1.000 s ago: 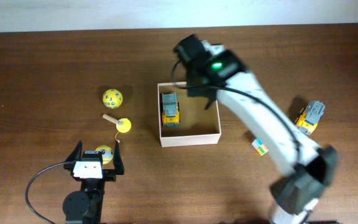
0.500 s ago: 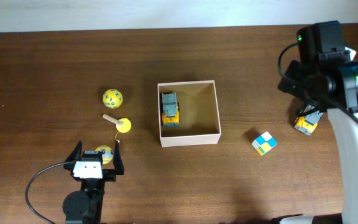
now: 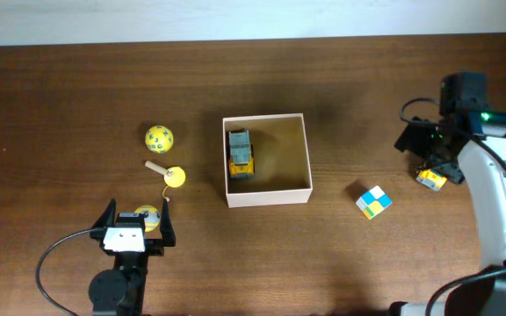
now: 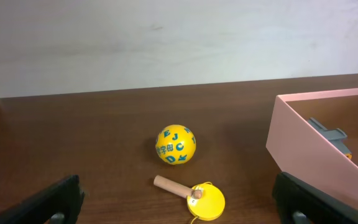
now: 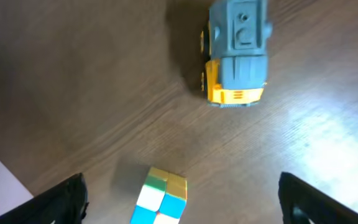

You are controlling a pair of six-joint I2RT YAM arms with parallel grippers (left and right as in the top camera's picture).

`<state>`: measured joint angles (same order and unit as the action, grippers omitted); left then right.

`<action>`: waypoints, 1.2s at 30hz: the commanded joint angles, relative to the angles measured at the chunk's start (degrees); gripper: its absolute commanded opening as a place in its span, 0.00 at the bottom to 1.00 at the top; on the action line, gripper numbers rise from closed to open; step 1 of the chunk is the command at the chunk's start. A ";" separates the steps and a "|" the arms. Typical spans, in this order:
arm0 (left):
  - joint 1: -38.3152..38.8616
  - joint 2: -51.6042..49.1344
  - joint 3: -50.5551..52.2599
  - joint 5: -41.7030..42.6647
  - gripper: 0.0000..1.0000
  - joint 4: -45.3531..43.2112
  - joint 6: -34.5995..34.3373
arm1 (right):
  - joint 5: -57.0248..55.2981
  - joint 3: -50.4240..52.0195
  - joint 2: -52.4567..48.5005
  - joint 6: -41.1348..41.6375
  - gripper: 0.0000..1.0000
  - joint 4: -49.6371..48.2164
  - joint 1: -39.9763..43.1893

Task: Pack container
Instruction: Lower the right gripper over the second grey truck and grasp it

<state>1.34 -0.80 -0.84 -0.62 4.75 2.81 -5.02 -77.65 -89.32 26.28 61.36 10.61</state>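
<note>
Operator: Grippers first. How are they standing?
Observer: The right gripper [image 3: 429, 156] is hanging with its jaws spread wide, gripping nothing. The left gripper [image 3: 136, 221] is gaping too, and it is also empty.
Operator: What is lying nearest the right one?
Observer: A yellow toy truck with a grey plastic back [image 5: 236, 53] is sitting just below it, partly hidden from overhead. From the wrist it is lying ahead of the fingertips, apart from them. A small cube of blue, white and yellow squares [image 3: 373, 202] is resting near, at its eight o'clock.
Operator: And by the left?
Observer: A small yellow ball [image 3: 148, 213] is showing between its fingers. A yellow disc on a wooden peg [image 3: 172, 175] is lying at one o'clock, with a yellow ball printed with blue letters [image 4: 176, 144] beyond it.
Operator: The container?
Observer: The square white-walled cardboard container [image 3: 268, 197] is sitting mid-table, at the right gripper's nine o'clock and well apart. It is holding a second yellow-and-grey toy truck [image 3: 241, 154] along its nine o'clock wall.
</note>
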 commanded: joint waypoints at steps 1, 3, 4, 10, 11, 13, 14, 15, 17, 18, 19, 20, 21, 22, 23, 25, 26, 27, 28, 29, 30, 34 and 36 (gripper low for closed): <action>-0.35 0.17 0.31 0.44 0.99 0.04 0.92 | 6.45 1.49 0.35 -6.54 0.94 -1.20 4.24; -0.35 0.17 0.31 0.44 0.99 0.04 0.92 | 6.88 1.49 0.35 -6.54 0.94 -1.73 6.38; -0.35 0.17 0.31 0.44 0.99 0.04 0.92 | 7.26 1.49 0.35 -6.54 0.94 -2.21 7.52; -0.35 0.17 0.31 0.44 0.99 0.04 0.92 | 7.43 1.53 -0.42 -6.32 0.95 -4.79 11.28; -0.35 0.17 0.31 0.44 0.99 0.04 0.92 | 7.39 1.53 -0.55 -6.36 0.95 -5.27 11.43; -0.35 0.17 0.31 0.46 0.99 0.04 0.92 | 7.04 1.53 -1.20 -6.36 0.95 -6.38 11.65; -0.35 0.17 0.31 0.46 0.99 0.04 0.92 | 6.14 1.53 -1.64 -6.36 0.95 -6.88 11.65; -0.35 0.17 0.31 0.46 0.99 0.04 0.92 | 5.53 1.53 -2.03 -6.36 0.95 -7.39 11.65; -0.35 0.17 0.31 0.46 0.99 0.04 0.92 | 4.48 1.53 -3.08 -6.38 0.95 -8.26 11.65; -0.35 0.17 0.31 0.46 0.99 0.04 0.92 | 4.09 1.53 -3.72 -6.40 0.95 -8.52 11.65; -0.35 0.17 0.31 0.44 0.99 0.04 0.92 | 4.00 1.53 -4.22 -6.54 0.95 -8.83 11.65; -0.35 0.17 0.31 0.44 0.99 0.04 0.92 | 3.78 1.53 -4.85 -6.58 0.95 -9.25 11.65; -0.35 0.17 0.31 0.46 0.99 0.04 0.92 | 3.69 1.53 -5.49 -6.56 0.95 -9.64 11.65; -0.35 0.17 0.31 0.46 0.99 0.04 0.92 | 3.67 1.53 -6.21 -6.56 0.95 -10.10 11.65; -0.35 0.17 0.31 0.46 0.99 0.04 0.92 | 3.63 1.53 -6.75 -6.58 0.95 -10.47 11.65; -0.35 0.17 0.31 0.46 0.99 0.04 0.92 | 2.99 1.53 -7.93 -6.56 0.95 -11.30 11.65; -0.35 0.17 0.31 0.46 0.99 0.04 0.92 | 2.64 1.53 -8.44 -6.58 0.95 -11.56 11.65; -0.35 0.17 0.31 0.44 0.99 0.04 0.92 | 2.60 1.53 -8.83 -6.56 0.95 -11.78 11.65; -0.35 0.17 0.31 0.46 0.99 0.04 0.92 | 2.58 1.53 -9.35 -6.58 0.95 -12.07 11.65; -0.35 0.17 0.31 0.44 0.99 0.04 0.92 | 2.38 1.53 -10.36 -6.56 0.95 -12.81 11.65; -0.35 0.17 0.31 0.46 0.99 0.04 0.92 | 2.19 1.53 -10.88 -6.56 0.95 -13.18 11.65; -0.35 0.17 0.31 0.46 0.99 0.04 0.92 | 1.51 1.53 -13.49 -6.54 0.95 -14.56 11.65; -0.35 0.17 0.31 0.44 0.99 0.04 0.92 | 1.53 1.53 -14.78 -6.34 0.95 -14.97 11.65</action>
<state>1.34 -0.80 -0.84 -0.62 4.75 2.81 -2.15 -76.27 -101.71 20.34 46.96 22.00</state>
